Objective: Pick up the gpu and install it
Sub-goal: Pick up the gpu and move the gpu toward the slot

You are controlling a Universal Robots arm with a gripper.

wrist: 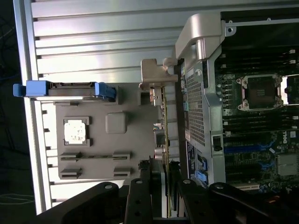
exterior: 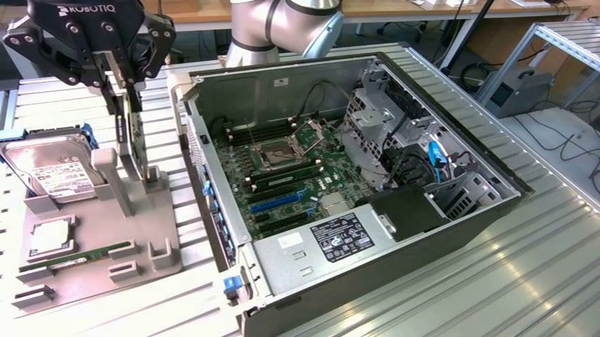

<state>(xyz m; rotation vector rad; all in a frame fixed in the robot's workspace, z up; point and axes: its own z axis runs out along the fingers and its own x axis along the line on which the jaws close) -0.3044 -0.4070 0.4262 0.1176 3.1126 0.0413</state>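
Black and thin, the gpu [exterior: 131,147] stands on edge in a grey holder [exterior: 150,239] on the table [exterior: 535,281], its top edge held in the pincer. The pincer [exterior: 122,98] sits directly above it. It grips the card. The open computer case [exterior: 450,91] lies beside.

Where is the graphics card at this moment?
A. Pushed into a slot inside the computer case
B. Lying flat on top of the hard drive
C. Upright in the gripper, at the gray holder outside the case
C: the graphics card stands upright in the closed gripper at the gray holder, to the exterior view's left of the open computer case.
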